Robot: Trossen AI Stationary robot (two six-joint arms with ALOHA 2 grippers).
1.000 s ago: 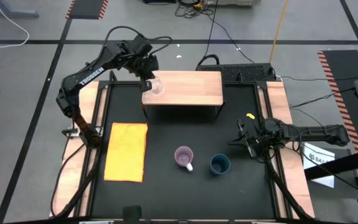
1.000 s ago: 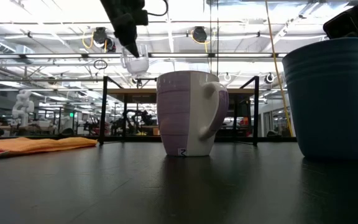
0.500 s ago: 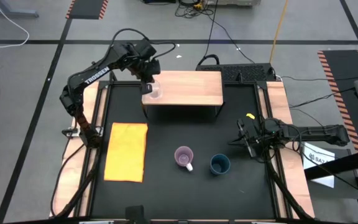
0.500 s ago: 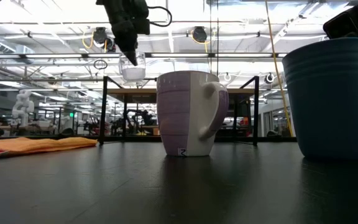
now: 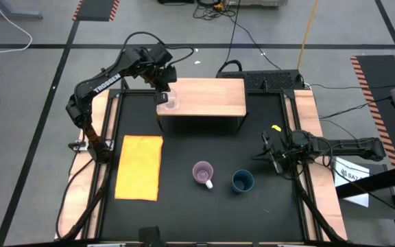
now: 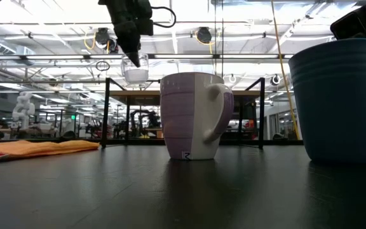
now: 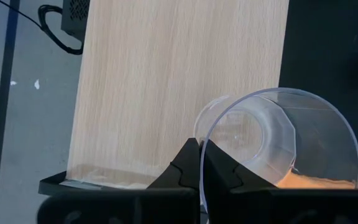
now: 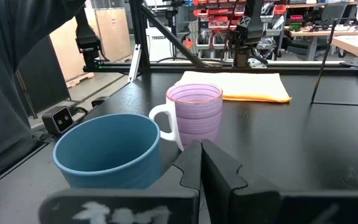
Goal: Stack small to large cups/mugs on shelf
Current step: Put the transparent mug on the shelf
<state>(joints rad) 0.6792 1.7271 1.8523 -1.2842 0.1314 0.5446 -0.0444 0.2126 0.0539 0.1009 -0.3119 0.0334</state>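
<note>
**Q:** Black tabletop (image 5: 184, 206), workshop behind it: where does each item stand?

**A:** Left gripper (image 5: 162, 88) holds the clear glass cup (image 5: 170, 101) by its rim, fingers (image 7: 188, 168) clamped together on the wall, over the left end of the shelf (image 5: 211, 96). From the low view the cup appears just above the board, though contact cannot be confirmed. The purple mug (image 5: 203, 173) and blue cup (image 5: 243, 181) stand on the tabletop near the front; the right gripper (image 5: 274, 155) waits beside the blue cup, fingers (image 8: 201, 165) together.

**Q:** How should the placing be done?

**A:** Lower until the base sits flat, well inside the edge, then release and lift straight up. Leave room alongside for the larger vessels.
</note>
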